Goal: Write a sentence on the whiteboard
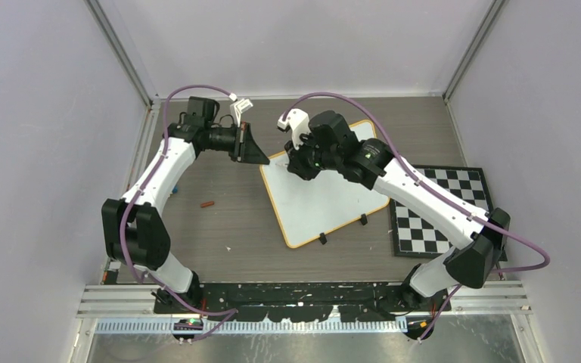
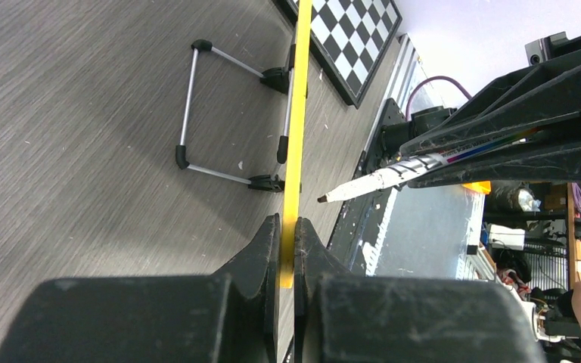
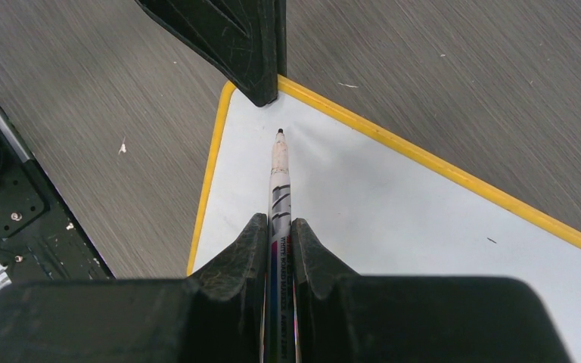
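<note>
Grey wood table (image 1: 219,227), pale walls (image 1: 295,38). Left gripper (image 2: 288,227) pinches the white, yellow-rimmed whiteboard (image 1: 318,198) at its corner; right gripper (image 3: 278,224) pinches a white marker (image 3: 280,170) near that corner.

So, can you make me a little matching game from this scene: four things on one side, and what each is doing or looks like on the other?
Things:
1. left claw
2. right claw
3. whiteboard
4. checkered mat

Descriptions:
A. black and white squares
B. shut on the marker
C. no words on it
D. pinching the whiteboard's yellow rim

Pairs: 1-D, 2-B, 3-C, 4-A
</note>
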